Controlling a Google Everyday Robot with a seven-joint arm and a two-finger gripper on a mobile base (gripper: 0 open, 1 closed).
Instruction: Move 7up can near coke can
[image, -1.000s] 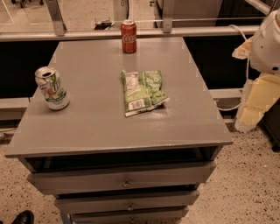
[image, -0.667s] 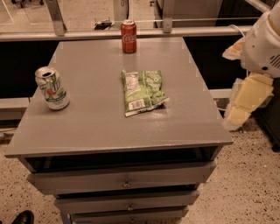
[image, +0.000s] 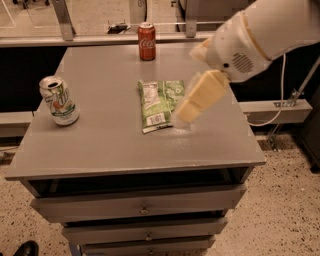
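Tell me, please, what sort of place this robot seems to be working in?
Probably an office or lab test area: a grey drawer cabinet serves as table, on a speckled hard floor, with metal framing behind. The gripper hangs over the cabinet's right side, beside a green snack bag.

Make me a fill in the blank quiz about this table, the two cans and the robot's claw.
1. The coke can at the table's far edge is colored ___.
2. The 7up can is not tipped over; it stands ___.
3. The claw hovers by the right edge of the green snack ___, away from both cans.
Missing words: red; upright; bag.
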